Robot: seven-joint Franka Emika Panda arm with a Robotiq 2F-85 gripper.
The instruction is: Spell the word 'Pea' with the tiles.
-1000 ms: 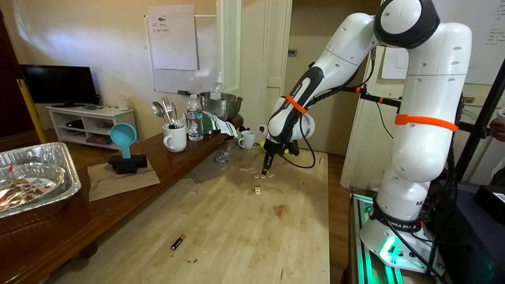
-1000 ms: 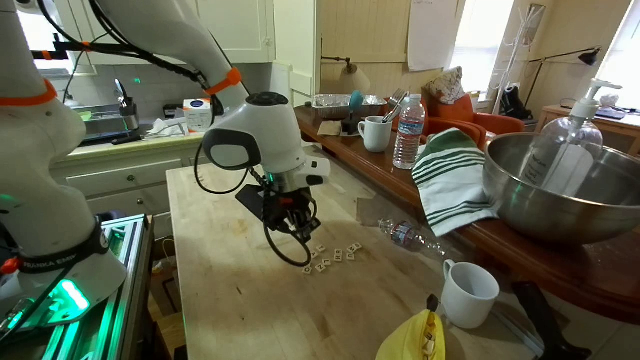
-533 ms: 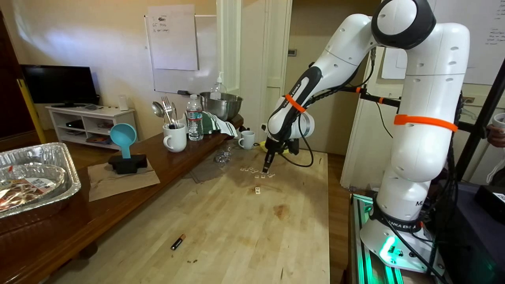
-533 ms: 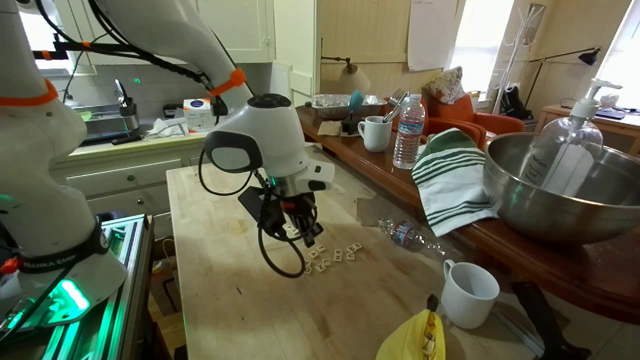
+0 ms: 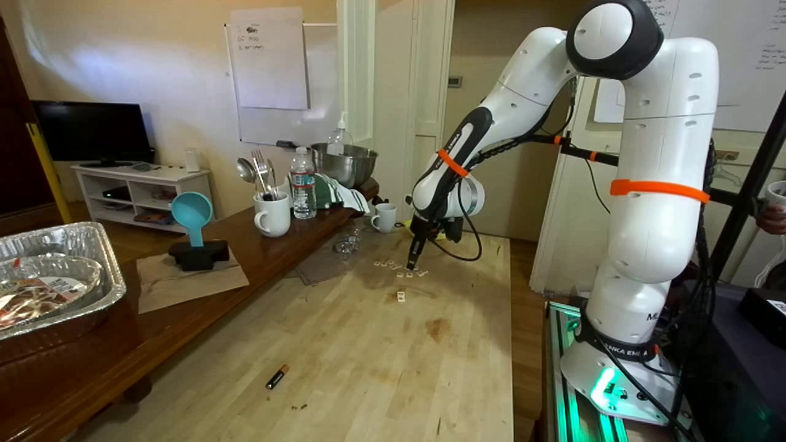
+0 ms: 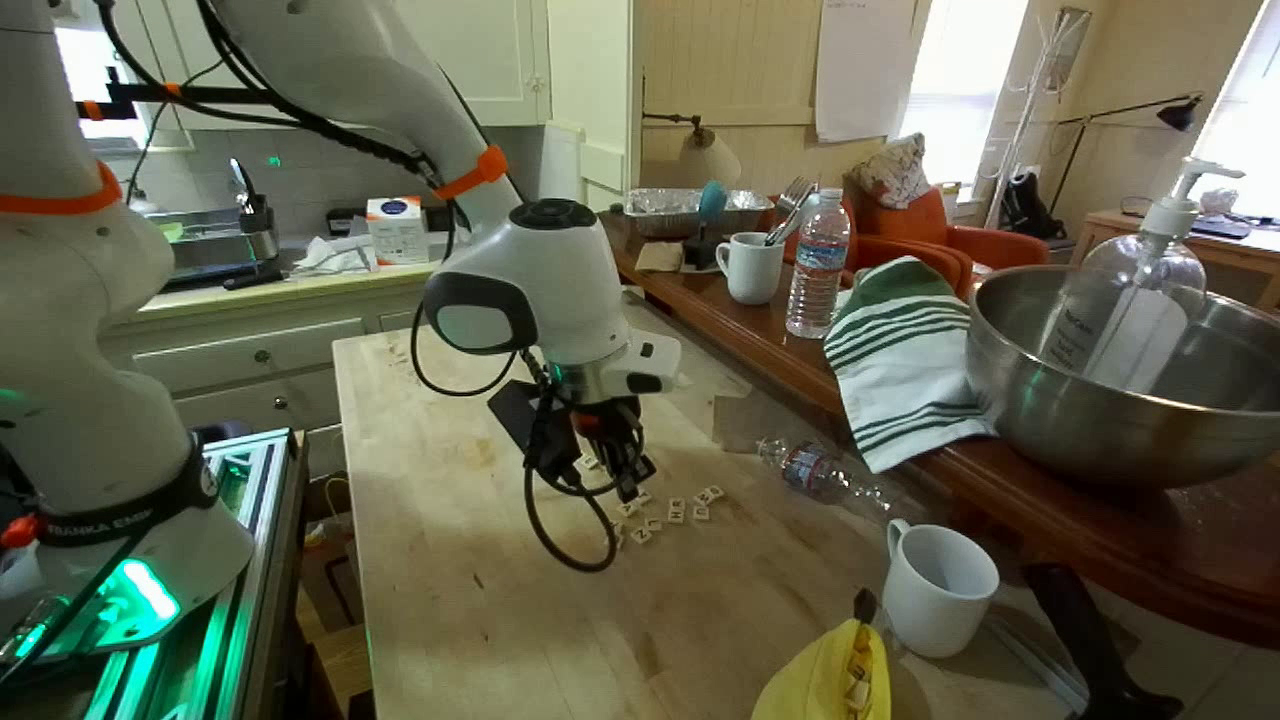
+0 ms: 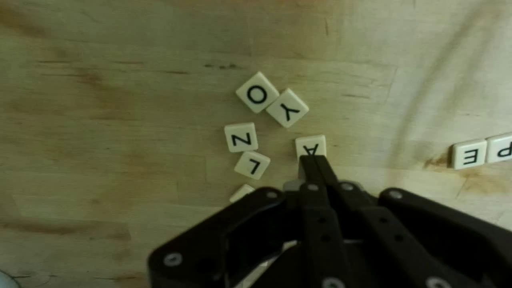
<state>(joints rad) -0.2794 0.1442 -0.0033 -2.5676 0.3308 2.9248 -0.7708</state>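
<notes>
Cream A tile, twelve o'clock of my end effector
Fingers pressed together; E tile, P tile at three.

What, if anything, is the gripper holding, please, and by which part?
Nothing: the gripper is shut, its jaws together, with the A tile partly hidden behind them.

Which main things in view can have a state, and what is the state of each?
Gripper: shut, overlapping the A tile in the wrist view
A tile: face up, partly covered
E tile: face up, against the P tile
P tile: face up
Yellow pouch: open, pale pieces showing
Water bottle: upright
Crumpled bottle: lying on its side
Cutlery mug: upright
Other mug: upright
Steel bowl: upright, pump bottle inside
Battery: lying down
</notes>
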